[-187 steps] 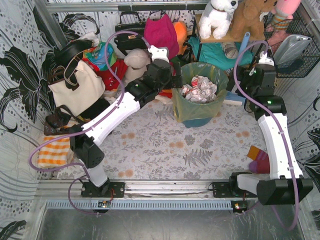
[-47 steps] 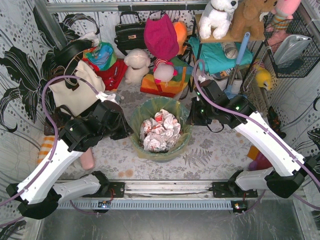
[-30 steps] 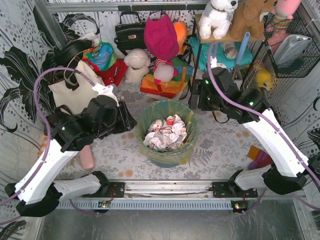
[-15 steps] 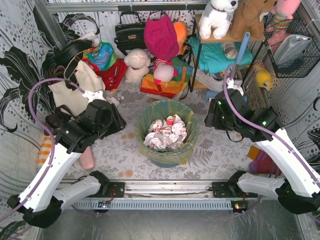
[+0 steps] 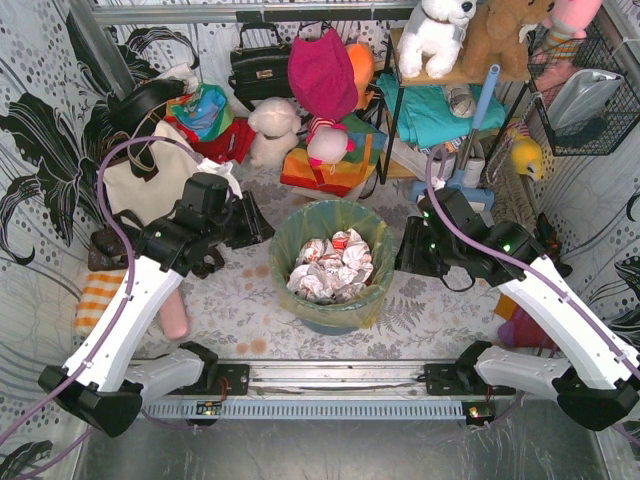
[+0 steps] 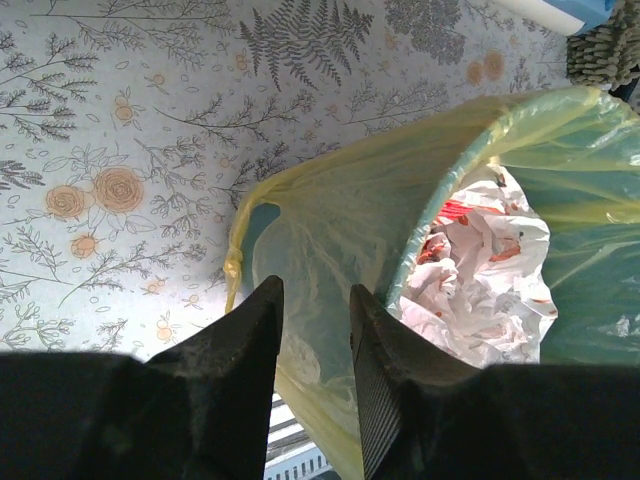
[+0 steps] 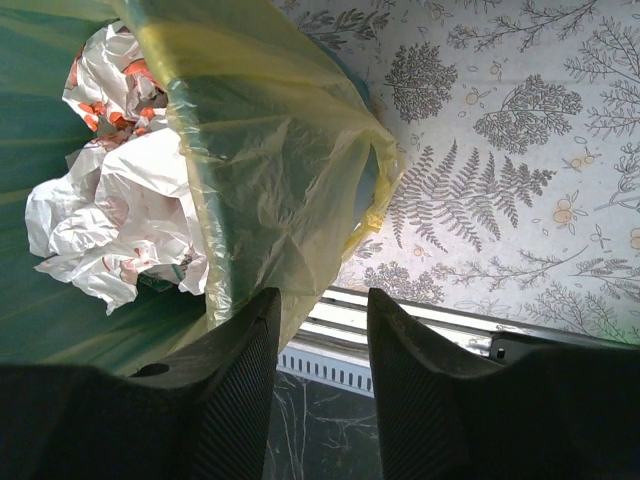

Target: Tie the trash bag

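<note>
Left hand (image 6: pixel 312 292) and right hand (image 7: pixel 322 298), tilted down, flank the trash bag (image 6: pixel 340 210), both part-open, seemingly empty.

yellow trash bag (image 7: pixel 270 170), crumpled paper (image 7: pixel 110 220) inside, jaws parted near its edge

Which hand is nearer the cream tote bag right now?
Left. The left hand hovers between the cream tote bag and the trash bag, close to the tote. The right hand is beyond the trash bag, on its far side from the tote.
</note>
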Tool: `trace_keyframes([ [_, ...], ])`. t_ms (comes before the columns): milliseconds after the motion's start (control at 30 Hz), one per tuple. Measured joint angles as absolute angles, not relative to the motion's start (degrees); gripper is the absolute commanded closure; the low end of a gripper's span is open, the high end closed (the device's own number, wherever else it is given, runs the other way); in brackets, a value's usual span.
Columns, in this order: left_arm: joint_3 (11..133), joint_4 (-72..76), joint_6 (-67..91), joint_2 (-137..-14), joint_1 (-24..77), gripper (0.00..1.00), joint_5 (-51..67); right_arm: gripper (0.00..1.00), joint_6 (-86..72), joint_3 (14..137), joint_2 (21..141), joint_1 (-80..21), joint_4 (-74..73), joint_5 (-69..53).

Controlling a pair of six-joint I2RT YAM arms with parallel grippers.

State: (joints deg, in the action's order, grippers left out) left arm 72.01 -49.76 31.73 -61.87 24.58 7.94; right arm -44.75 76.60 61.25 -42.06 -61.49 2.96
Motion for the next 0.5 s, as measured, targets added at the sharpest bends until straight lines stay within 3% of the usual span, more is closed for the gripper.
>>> trace_keyframes([
  [100, 72.2, -49.8, 31.0, -61.5, 24.3, 0.66, 8.7, 0.60, -44.3, 76.6, 62.3, -41.8, -60.8, 3.0],
  [500, 70.4, -52.4, 32.0, -54.6, 23.7, 0.68, 9.1, 0.58, -38.3, 80.8, 70.8, -37.5, -55.8, 3.7],
])
